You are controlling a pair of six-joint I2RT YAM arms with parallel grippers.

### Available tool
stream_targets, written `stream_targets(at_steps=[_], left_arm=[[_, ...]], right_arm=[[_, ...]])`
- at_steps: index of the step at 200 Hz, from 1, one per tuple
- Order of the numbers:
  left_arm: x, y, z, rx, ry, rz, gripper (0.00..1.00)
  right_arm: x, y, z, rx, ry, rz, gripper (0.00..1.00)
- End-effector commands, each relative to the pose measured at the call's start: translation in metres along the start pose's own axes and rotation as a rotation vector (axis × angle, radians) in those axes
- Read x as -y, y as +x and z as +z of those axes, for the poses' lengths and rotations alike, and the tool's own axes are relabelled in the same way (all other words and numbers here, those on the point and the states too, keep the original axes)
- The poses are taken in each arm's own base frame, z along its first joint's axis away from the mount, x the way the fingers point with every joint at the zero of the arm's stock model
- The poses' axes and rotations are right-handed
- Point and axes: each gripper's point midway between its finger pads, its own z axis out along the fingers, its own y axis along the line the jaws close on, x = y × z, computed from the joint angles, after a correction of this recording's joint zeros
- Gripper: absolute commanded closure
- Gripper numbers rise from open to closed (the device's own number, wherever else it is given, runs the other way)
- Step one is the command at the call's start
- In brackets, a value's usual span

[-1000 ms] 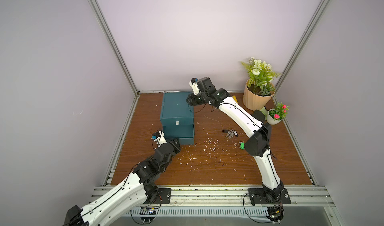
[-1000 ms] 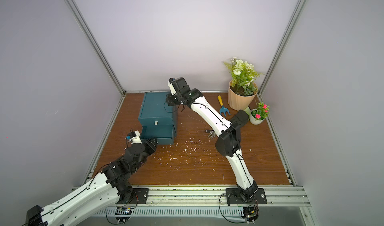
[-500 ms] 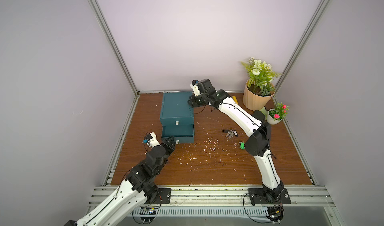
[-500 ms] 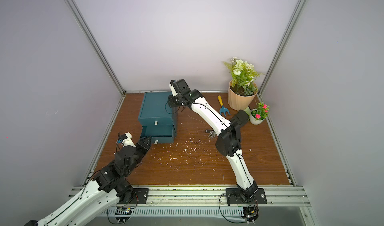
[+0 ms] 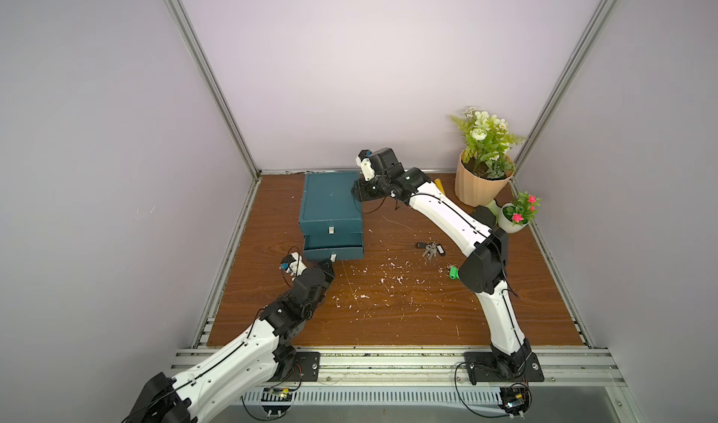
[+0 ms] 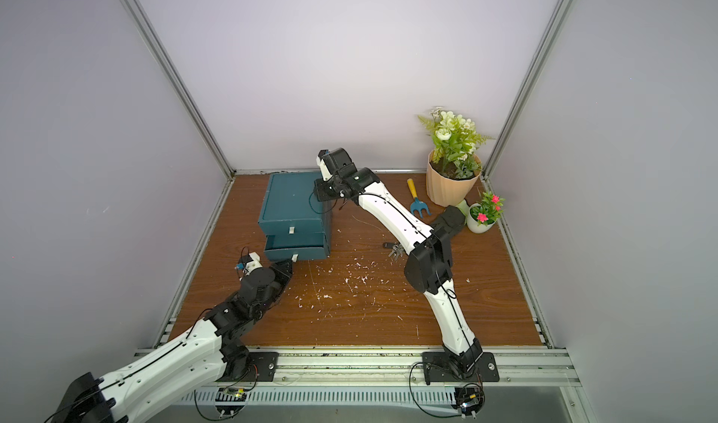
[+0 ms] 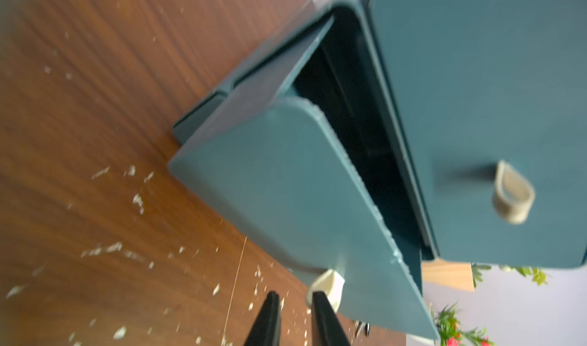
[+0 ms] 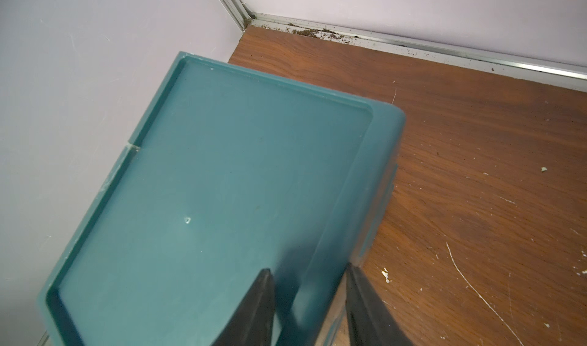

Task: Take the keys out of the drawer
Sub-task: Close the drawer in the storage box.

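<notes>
Toward the back-left corner of the table (image 5: 388, 324) stands a teal cabinet (image 5: 330, 197), and its lower drawer (image 5: 334, 251) sits partly out, the front leaning toward the near edge. The left gripper (image 7: 293, 293) is low at that drawer front. Its two black fingers (image 7: 270, 315) are only a little apart, and the cream pull tab (image 7: 327, 285) lies right at the tip of one of them. From here I can't tell whether the tab is pinched or only touched. The drawer's inside shows as a dark slot in the left wrist view, so what lies in it can't be made out. The right gripper (image 8: 307, 268) is up at the cabinet's right top rim, clamped over it, one finger on the recessed top and the other down the outer side. Out on the open wood, between the cabinet and the right edge, lies the silver bunch of keys (image 5: 429, 249) with black tags. The key with the green tag (image 5: 452, 272) lies a little nearer the front edge, just beside the right arm's elbow. White crumbs (image 5: 388, 281) are scattered across the middle. A blue-and-yellow garden fork (image 6: 417, 201) lies by the big flower pot (image 6: 450, 186) in the back-right corner, with a small white pot (image 6: 480, 223) near it.
</notes>
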Motion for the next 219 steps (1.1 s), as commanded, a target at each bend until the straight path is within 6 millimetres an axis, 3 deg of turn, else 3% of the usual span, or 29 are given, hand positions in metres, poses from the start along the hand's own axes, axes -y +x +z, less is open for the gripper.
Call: stream_targets(at_steps=[1, 56, 164, 181, 219], left_arm=[[0.027, -0.026, 0.006, 0.111, 0.104, -0.003, 0.75], [0.045, -0.032, 0.034, 0.097, 0.131, 0.051, 0.72], [0.052, -0.029, 0.046, 0.092, 0.191, -0.022, 0.63], [0.043, -0.025, 0.038, 0.064, 0.177, -0.055, 0.59], [0.002, -0.017, 0.015, 0.029, 0.118, -0.144, 0.57]], right_arm=[[-0.014, 0.004, -0.020, -0.021, -0.040, -0.032, 0.59], [-0.014, 0.010, -0.019, -0.037, -0.048, -0.035, 0.60], [-0.015, 0.016, -0.017, -0.051, -0.066, -0.031, 0.61], [-0.014, 0.014, -0.017, -0.048, -0.065, -0.033, 0.61], [-0.013, 0.013, -0.014, -0.045, -0.073, -0.029, 0.62]])
